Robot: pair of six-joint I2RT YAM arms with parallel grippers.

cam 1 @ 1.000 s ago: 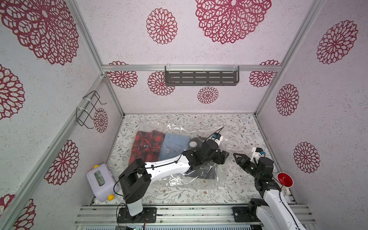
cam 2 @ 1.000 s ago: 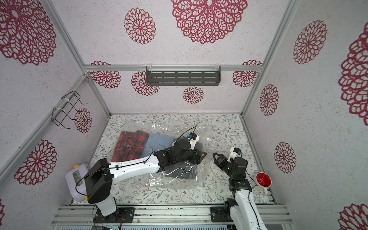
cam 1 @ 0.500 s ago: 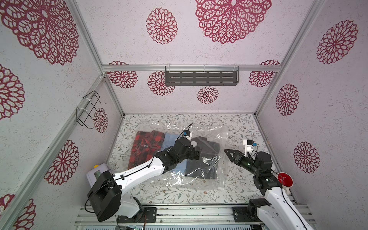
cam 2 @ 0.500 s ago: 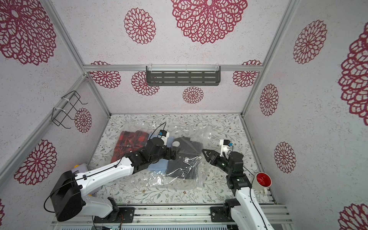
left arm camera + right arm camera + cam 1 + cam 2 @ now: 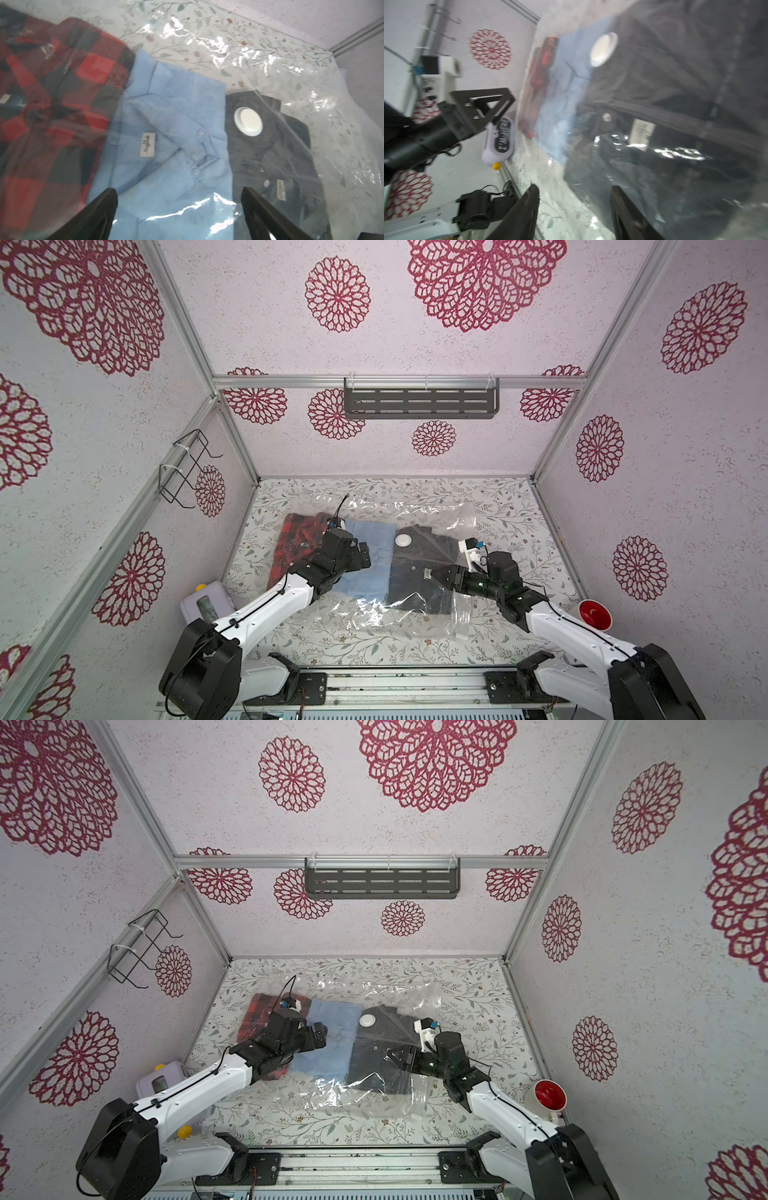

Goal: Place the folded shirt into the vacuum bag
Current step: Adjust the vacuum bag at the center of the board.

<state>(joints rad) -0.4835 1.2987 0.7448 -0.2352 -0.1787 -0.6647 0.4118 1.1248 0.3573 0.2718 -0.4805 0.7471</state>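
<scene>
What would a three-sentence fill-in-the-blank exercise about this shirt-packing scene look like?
1. Between the red-and-black plaid folded shirt and the dark pinstriped folded shirt lies a folded shirt coloured ____.
2. The round white valve disc of the clear crinkly plastic vacuum bag sits over the ____ shirt.
3. The black fingers of the left gripper stand ____, gripping nothing.

Missing words: light blue; dark pinstriped; open.

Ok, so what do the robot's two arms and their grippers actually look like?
The left arm and right arm have white links, chunky black joints and thin black cables along them. The left gripper and right gripper are black, with two tapering fingers and a white camera mount behind.
</scene>
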